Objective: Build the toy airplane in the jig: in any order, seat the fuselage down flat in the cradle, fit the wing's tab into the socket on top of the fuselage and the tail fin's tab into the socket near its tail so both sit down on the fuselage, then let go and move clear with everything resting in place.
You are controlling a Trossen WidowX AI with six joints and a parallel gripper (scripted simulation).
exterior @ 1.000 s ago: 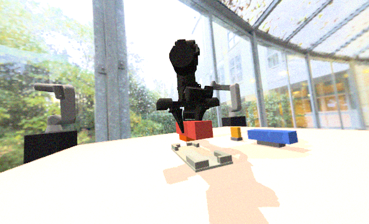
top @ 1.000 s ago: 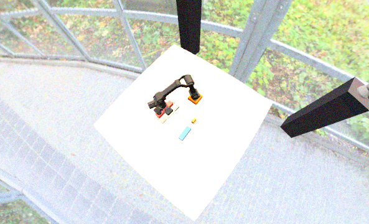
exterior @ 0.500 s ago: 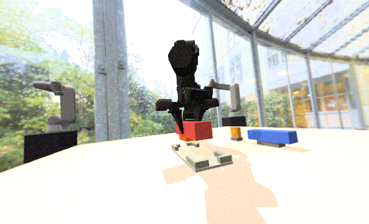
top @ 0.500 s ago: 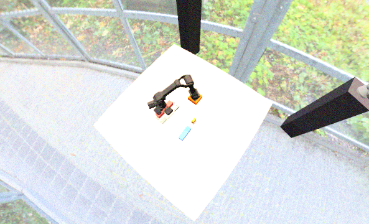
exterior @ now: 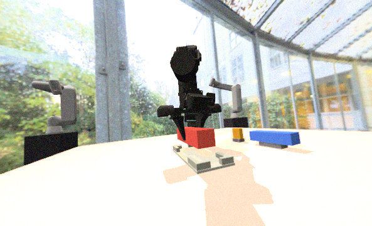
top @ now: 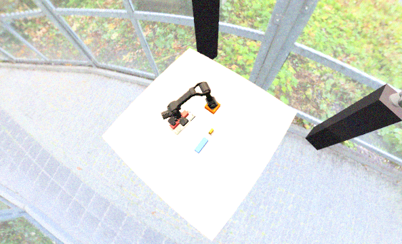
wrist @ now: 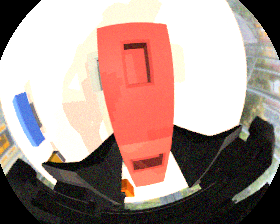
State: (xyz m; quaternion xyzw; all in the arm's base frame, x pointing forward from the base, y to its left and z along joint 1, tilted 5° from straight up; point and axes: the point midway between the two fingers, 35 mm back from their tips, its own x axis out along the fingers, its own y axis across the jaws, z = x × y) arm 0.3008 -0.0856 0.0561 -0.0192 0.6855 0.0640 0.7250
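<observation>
My gripper (top: 178, 123) (exterior: 192, 133) (wrist: 140, 127) is shut on the red fuselage (top: 174, 126) (exterior: 206, 138) (wrist: 141, 112), one finger on each long side. The fuselage is about level and hangs a little above the pale grey jig (top: 177, 131) (exterior: 199, 164), lengthwise over it. Both sockets on its top are empty in the wrist view. The blue wing (top: 201, 145) (exterior: 273, 137) (wrist: 28, 120) rests on the table on a dark base. The small yellow tail fin (top: 211, 131) (exterior: 237, 134) (wrist: 56, 157) stands between wing and arm base, partly hidden by a finger in the wrist view.
The arm's orange base (top: 212, 110) (wrist: 127, 188) sits on the white table (top: 221, 190) (exterior: 110, 194). Beyond the table stand black pedestals (top: 353, 118) (exterior: 51, 145), with grey arms on two of them in the exterior view.
</observation>
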